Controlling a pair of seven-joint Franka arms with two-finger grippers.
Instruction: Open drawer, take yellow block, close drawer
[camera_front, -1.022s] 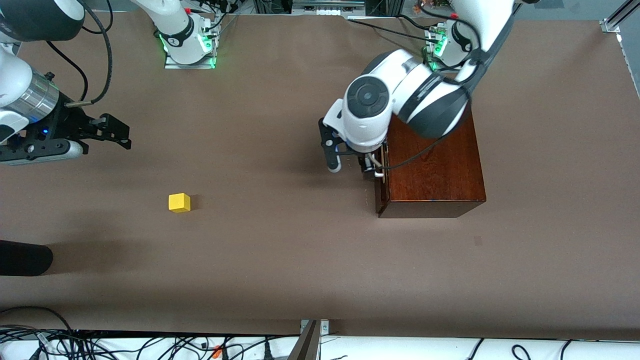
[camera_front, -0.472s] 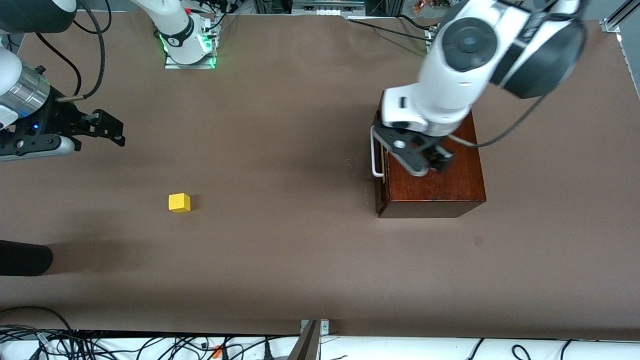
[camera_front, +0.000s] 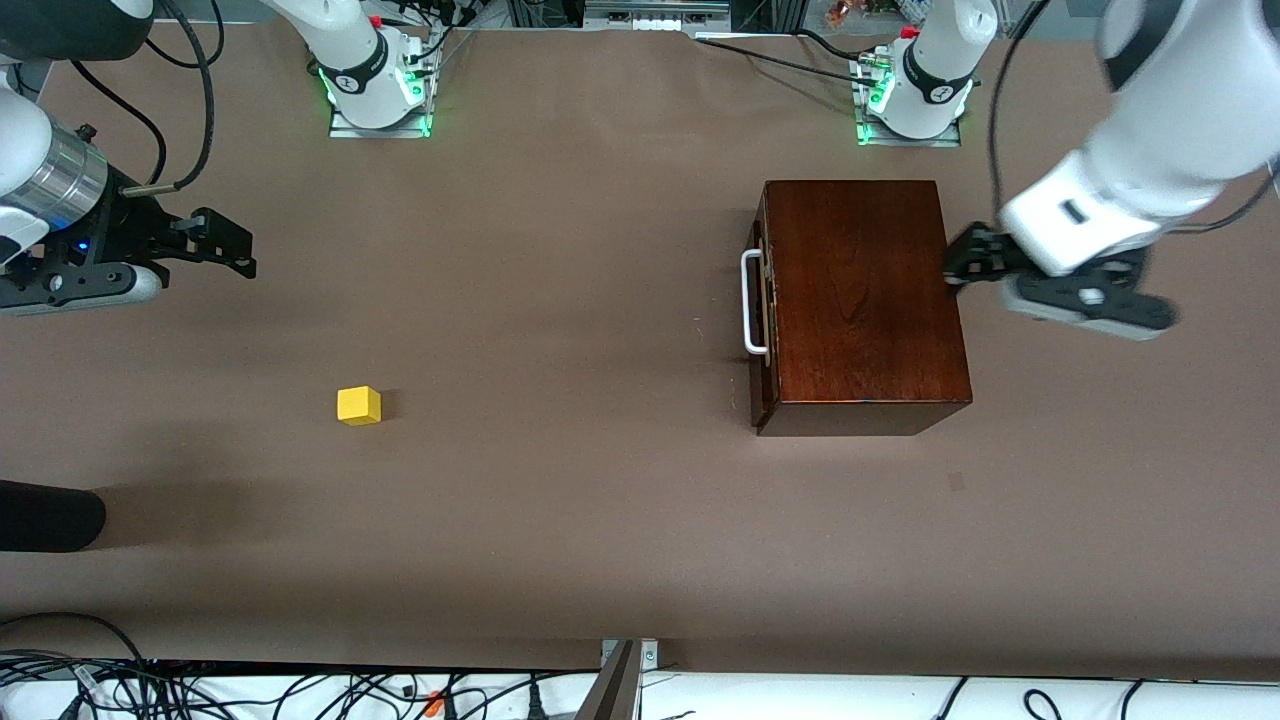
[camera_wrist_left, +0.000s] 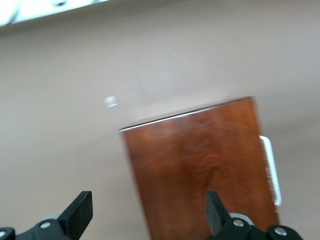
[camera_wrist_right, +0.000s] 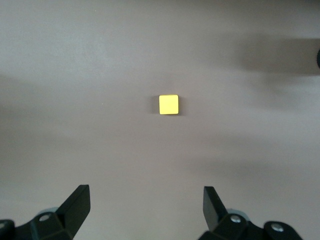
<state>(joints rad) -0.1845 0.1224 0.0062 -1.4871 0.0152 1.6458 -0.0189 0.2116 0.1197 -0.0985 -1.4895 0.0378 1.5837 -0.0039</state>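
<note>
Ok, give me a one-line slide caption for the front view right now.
Drawer shut, yellow block out on the table; left gripper open at the box's edge, right gripper open, waiting.

Flat brown matte table covering (camera_front: 560, 520) fills nearly the whole front view, evenly lit, with soft shadows at the left edge. Small dark square mark (camera_front: 956, 482) on it, lower right. White strip with tangled black cables (camera_front: 250, 692) along the bottom edge. Grey metal bracket (camera_front: 620, 680) at bottom centre. Silver aluminium rail (camera_front: 1235, 35) at upper right corner. Black rounded object (camera_front: 45, 515) at lower left edge; identity unclear.
</note>
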